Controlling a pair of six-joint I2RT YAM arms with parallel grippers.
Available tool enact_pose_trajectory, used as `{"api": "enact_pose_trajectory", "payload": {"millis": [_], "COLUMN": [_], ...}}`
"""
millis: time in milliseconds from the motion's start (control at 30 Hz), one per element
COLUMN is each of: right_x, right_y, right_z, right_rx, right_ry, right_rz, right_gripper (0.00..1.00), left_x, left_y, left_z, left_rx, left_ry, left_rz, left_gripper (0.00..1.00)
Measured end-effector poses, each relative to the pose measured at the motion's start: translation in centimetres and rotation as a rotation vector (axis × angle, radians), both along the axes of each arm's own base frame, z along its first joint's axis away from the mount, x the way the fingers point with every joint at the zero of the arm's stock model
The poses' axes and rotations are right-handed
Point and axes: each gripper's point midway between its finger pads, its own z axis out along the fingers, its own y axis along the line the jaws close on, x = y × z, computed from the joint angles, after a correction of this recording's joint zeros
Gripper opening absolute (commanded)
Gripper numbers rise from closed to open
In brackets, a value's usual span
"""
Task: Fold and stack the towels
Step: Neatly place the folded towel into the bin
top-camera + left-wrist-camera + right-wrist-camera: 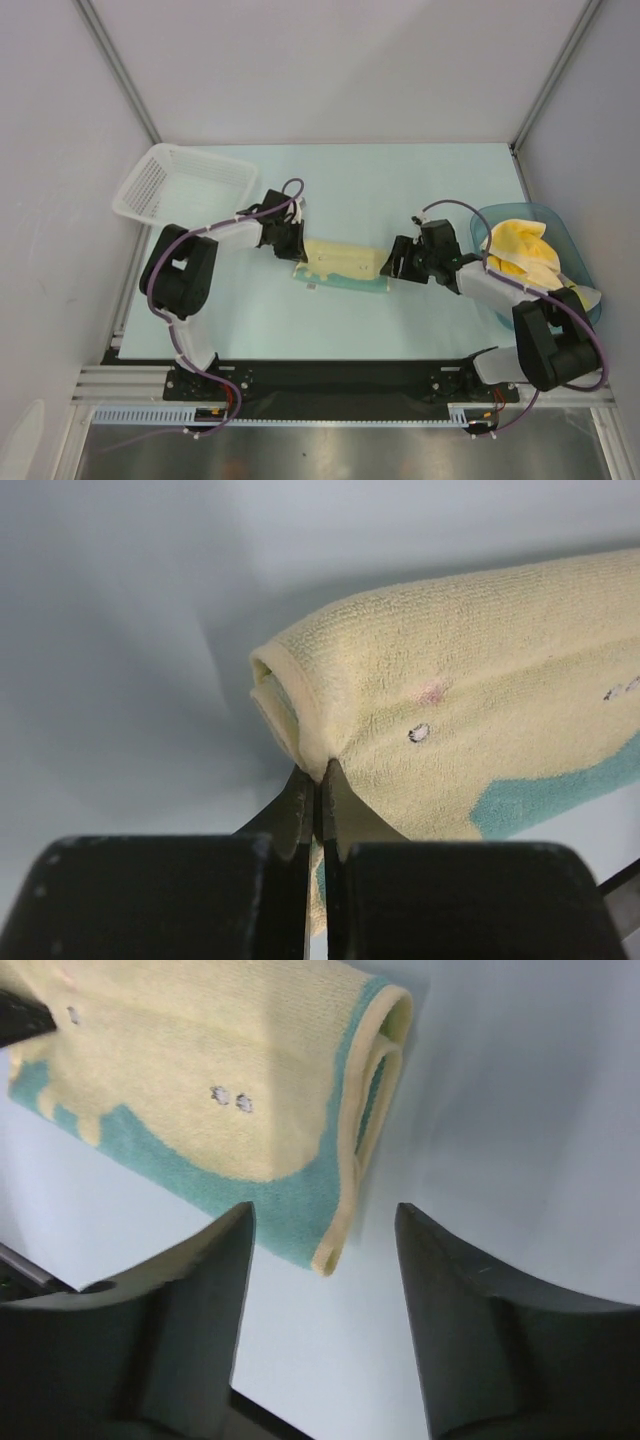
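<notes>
One of the towels (340,265), pale yellow with teal patches and small face marks, lies folded in the middle of the table. My left gripper (297,250) is at its left end. In the left wrist view that gripper (320,772) is shut, its tips touching the towel's (470,700) rolled end; whether any cloth is nipped I cannot tell. My right gripper (393,262) is at the towel's right end. It (325,1222) stands open, and the towel's (200,1070) loose corner points into the gap without touching either finger. More yellow towels (520,255) are heaped in the tub.
A blue translucent tub (570,245) sits at the right edge of the table, beside the right arm. A white mesh basket (185,180) stands at the back left. Grey walls close in the table on three sides.
</notes>
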Motion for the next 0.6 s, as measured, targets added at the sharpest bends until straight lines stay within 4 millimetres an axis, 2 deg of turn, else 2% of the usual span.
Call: {"api": "enact_pose_trajectory", "payload": {"millis": [67, 167, 367, 600], "right_x": [-0.1, -0.1, 0.2, 0.3], "right_y": [0.0, -0.2, -0.4, -0.3], "right_z": [0.9, 2.3, 4.8, 5.2], "right_rx": [0.006, 0.012, 0.025, 0.025], "right_ry": [-0.017, -0.047, -0.103, -0.105], "right_rz": [-0.001, -0.005, -0.02, -0.02], "right_gripper": [0.9, 1.0, 1.0, 1.0], "left_x": [-0.1, -0.2, 0.0, 1.1], "left_y": [0.1, 0.9, 2.6, 4.0], "left_z": [0.1, 0.5, 2.4, 3.9], "left_rx": [0.021, 0.081, 0.172, 0.255], "left_ry": [0.003, 0.004, -0.024, -0.06], "left_rz": [0.005, 0.023, 0.064, 0.102], "left_gripper": [0.0, 0.01, 0.0, 0.0]}}
